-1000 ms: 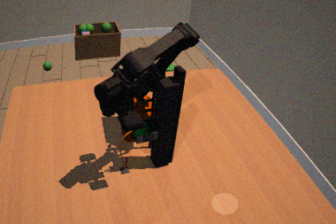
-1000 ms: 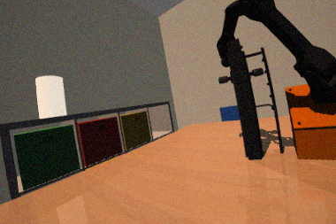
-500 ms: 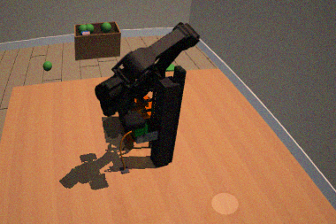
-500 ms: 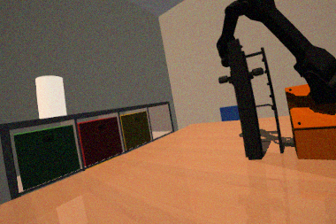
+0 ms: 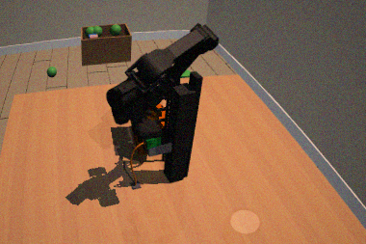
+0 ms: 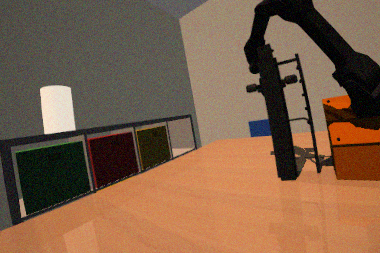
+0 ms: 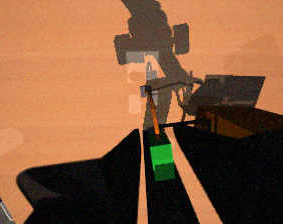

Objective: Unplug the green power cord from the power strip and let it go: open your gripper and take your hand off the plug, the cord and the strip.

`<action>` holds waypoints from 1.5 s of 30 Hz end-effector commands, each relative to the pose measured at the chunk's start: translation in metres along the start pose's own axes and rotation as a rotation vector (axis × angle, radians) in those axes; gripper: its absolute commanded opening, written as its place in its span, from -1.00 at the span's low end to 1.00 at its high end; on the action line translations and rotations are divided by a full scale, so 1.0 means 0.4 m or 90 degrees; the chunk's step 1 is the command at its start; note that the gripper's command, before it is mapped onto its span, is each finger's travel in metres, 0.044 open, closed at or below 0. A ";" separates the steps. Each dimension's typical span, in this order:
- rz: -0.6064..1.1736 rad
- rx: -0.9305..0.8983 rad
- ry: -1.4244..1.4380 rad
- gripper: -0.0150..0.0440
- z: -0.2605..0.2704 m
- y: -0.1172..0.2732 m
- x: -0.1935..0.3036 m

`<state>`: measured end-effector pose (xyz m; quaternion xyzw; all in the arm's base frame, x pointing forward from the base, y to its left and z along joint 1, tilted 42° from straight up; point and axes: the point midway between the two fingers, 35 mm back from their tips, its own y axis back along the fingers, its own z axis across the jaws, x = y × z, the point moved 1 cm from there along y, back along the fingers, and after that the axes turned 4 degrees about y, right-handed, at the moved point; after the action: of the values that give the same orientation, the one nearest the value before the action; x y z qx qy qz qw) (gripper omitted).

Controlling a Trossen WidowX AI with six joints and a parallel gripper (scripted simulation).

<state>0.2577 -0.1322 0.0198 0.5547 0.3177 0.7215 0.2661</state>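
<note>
1. The green plug (image 5: 153, 143) (image 7: 162, 159) of the power cord shows between the fingers in the wrist view, above the bench (image 5: 231, 161) (image 6: 200, 207) (image 7: 53, 90). Whether it is out of the power strip cannot be told; the strip is not clearly made out.
2. The tool (image 7: 156, 130) is released: its dark fingers stand apart, with a strip of bench showing on each side of the plug.
3. An orange cord (image 5: 133, 161) (image 7: 153, 112) leads from the plug to a small grey piece (image 5: 136, 186) (image 7: 146, 90).
4. Right beside the plug in the top view stands a tall black column (image 5: 182, 132) (image 6: 280, 117), blocking part of the working area. In the exterior view a thin black frame (image 6: 305, 97) is next to it.
5. Near these is an orange-and-brown box (image 6: 357, 159), partly covered by the arm (image 5: 159, 62) (image 6: 325, 29). Its dark markings do not resolve into a brand.
6. A low shelf unit (image 6: 90, 159) has green (image 6: 54, 177), red (image 6: 114, 159) and yellow (image 6: 153, 147) panels; faint marks on the green and red ones are too dim to read. A white cylinder (image 6: 58, 109) rises above it.
7. Beyond the bench, a brown bin (image 5: 106, 51) holds green balls; another green ball (image 5: 52, 71) lies on the floor.
</note>
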 end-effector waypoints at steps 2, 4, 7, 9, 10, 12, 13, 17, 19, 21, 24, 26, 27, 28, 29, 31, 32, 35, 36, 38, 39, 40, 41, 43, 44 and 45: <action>0.004 0.000 -0.004 0.05 -0.001 -0.001 0.029; 0.004 0.000 -0.004 0.05 -0.001 -0.001 0.038; 0.004 0.000 -0.004 0.05 -0.001 -0.001 0.050; 0.004 0.000 -0.004 0.05 -0.001 -0.001 0.058; 0.004 0.000 -0.004 0.05 -0.001 -0.001 0.062; 0.005 0.000 -0.004 0.05 -0.002 -0.002 0.070; 0.005 0.000 -0.004 0.05 -0.002 -0.002 0.074; 0.005 0.000 -0.004 0.05 -0.003 -0.002 0.090; 0.005 0.000 -0.005 0.05 -0.003 -0.002 0.095; 0.005 0.000 -0.005 0.05 -0.003 -0.003 0.096; 0.005 0.000 -0.005 0.05 -0.003 -0.003 0.096; 0.005 0.000 -0.005 0.05 -0.003 -0.003 0.096; 0.005 0.000 -0.005 0.05 -0.003 -0.003 0.096; 0.005 0.000 -0.005 0.05 -0.003 -0.004 0.096; 0.005 0.000 -0.004 0.05 -0.003 -0.006 0.096; 0.005 0.000 -0.004 0.05 -0.003 -0.011 0.096; 0.005 0.000 -0.004 0.05 -0.003 -0.014 0.096; 0.005 0.000 -0.004 0.05 -0.003 -0.026 0.096; 0.005 0.000 -0.004 0.05 -0.003 -0.030 0.096; 0.005 0.000 -0.004 0.05 -0.003 -0.033 0.096; 0.005 0.000 -0.004 0.05 -0.003 -0.033 0.096; 0.005 0.000 -0.004 0.05 -0.003 -0.033 0.096; 0.005 0.000 -0.004 0.05 -0.003 -0.033 0.096; 0.005 0.000 -0.004 0.05 -0.003 -0.033 0.096; 0.005 0.000 -0.004 0.05 -0.003 -0.033 0.096; 0.005 0.000 -0.004 0.05 -0.003 -0.033 0.096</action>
<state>0.2488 -0.0976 0.0352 0.5545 0.3175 0.7221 0.2651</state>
